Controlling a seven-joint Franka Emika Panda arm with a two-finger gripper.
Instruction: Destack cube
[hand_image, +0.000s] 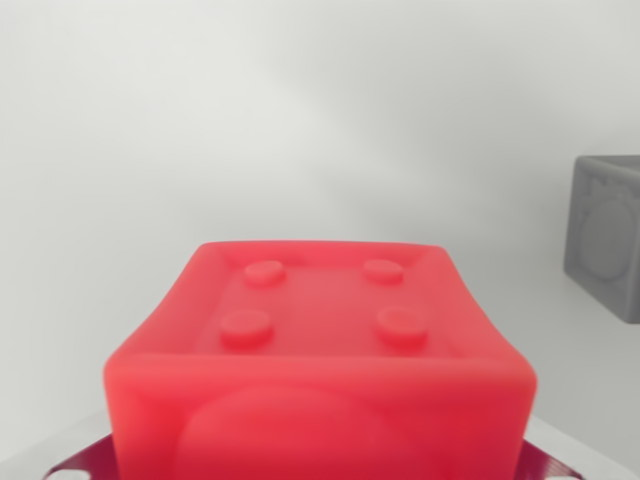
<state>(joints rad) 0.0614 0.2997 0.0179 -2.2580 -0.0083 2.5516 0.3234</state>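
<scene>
Red cube (318, 360): fills the lower middle of the wrist view, very close to the camera; its recessed top face carries four round studs.
Grey cube (607, 235): well apart from the red cube, toward the wrist view's right edge, cut off by the frame.
White surface (300, 120): stretches behind the red cube.
Gripper: the fingers hold the red cube.

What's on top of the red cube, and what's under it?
On the red cube: nothing, only its own four raised studs inside a rimmed face. Under it: the cube hides most, only slivers of a shiny grey surface, tinged red by reflection, show at its base.
</scene>
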